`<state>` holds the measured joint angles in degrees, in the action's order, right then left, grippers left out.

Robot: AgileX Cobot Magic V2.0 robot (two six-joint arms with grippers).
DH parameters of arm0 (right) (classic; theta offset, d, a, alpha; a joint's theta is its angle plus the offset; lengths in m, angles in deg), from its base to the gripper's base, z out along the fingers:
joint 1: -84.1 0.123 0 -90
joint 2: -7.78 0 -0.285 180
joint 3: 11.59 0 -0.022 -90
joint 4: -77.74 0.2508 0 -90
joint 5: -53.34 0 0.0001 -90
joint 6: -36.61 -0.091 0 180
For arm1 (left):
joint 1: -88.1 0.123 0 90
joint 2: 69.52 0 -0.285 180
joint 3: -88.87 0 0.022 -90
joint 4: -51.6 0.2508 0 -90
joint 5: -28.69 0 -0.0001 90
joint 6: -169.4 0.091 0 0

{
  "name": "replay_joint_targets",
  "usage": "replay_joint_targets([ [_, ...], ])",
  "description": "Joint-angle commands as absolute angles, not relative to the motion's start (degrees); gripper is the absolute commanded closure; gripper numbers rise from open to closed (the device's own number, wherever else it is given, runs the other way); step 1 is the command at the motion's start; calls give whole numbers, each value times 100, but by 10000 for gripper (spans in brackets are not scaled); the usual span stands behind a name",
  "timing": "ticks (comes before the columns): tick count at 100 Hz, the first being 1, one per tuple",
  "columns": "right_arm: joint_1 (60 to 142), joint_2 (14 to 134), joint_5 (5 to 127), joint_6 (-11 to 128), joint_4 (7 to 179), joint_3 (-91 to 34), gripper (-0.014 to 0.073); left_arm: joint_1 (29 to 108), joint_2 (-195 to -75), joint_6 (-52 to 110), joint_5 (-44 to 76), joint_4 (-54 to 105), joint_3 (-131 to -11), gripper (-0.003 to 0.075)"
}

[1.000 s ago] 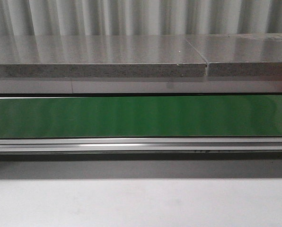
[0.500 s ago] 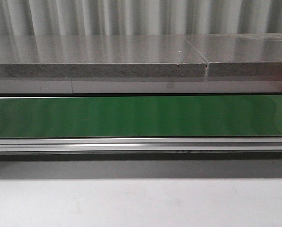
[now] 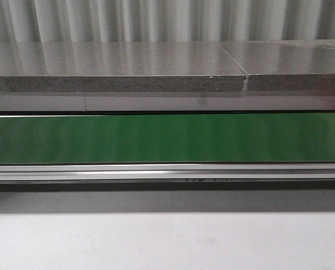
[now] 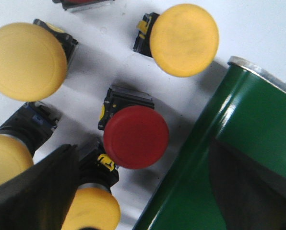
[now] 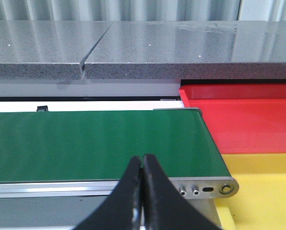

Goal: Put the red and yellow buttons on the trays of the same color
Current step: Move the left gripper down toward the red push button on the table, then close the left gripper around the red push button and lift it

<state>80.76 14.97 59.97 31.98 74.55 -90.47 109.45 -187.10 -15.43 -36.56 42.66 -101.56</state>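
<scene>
**Buttons beside the belt end, trays beyond its far end**

Front view: neither arm and no button appears; only the long green conveyor belt (image 3: 167, 138), its aluminium side rail (image 3: 167, 171), the grey speckled stone slab (image 3: 117, 66) behind it, the white table surface (image 3: 167, 242) in front and a small piece of the red tray at the right edge.

Left wrist view: the left gripper (image 4: 148, 191) is seen only as two dark, blurred fingers (image 4: 35, 191) cut off by the frame edge. They stand wide apart with nothing between their tips. The red mushroom-head push button (image 4: 135, 136), lying on its side on the white table, sits in the gap between the fingers but farther out than their tips and untouched; it lies just beside the rounded end of the belt. Four yellow mushroom-head push buttons are counted: one (image 4: 184, 40) whole, one (image 4: 27, 61) clipped at the edge, and two (image 4: 6, 158) (image 4: 90, 208) partly hidden behind the near finger. A sixth button body (image 4: 83, 2) at the frame edge shows a sliver of red; its cap is cut off.

Right wrist view: the right gripper (image 5: 142, 182) has its two black fingers pressed together, holding nothing, above the belt's near rail. One red plastic tray (image 5: 239, 117) and one yellow plastic tray (image 5: 260, 184) lie side by side past the belt's end, the red farther away; both are clipped by the frame.
</scene>
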Motion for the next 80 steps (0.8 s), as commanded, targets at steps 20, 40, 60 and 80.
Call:
replay_joint_targets([
  [20,8084,1410,5553,3244,7451,-8938,653,10970,-18682,-1576,-3418,4144,-10410,176],
  [40,8084,1410,5553,3244,7451,-8938,653,10970,-18858,-1576,-3373,4144,-10410,176],
  [60,8084,1410,5553,3244,7451,-8938,653,10970,-19033,-1576,-3330,4144,-10410,270],
  [80,8084,1410,5553,3244,7451,-8938,653,10970,-19058,-1576,-3182,4144,-10410,344],
])
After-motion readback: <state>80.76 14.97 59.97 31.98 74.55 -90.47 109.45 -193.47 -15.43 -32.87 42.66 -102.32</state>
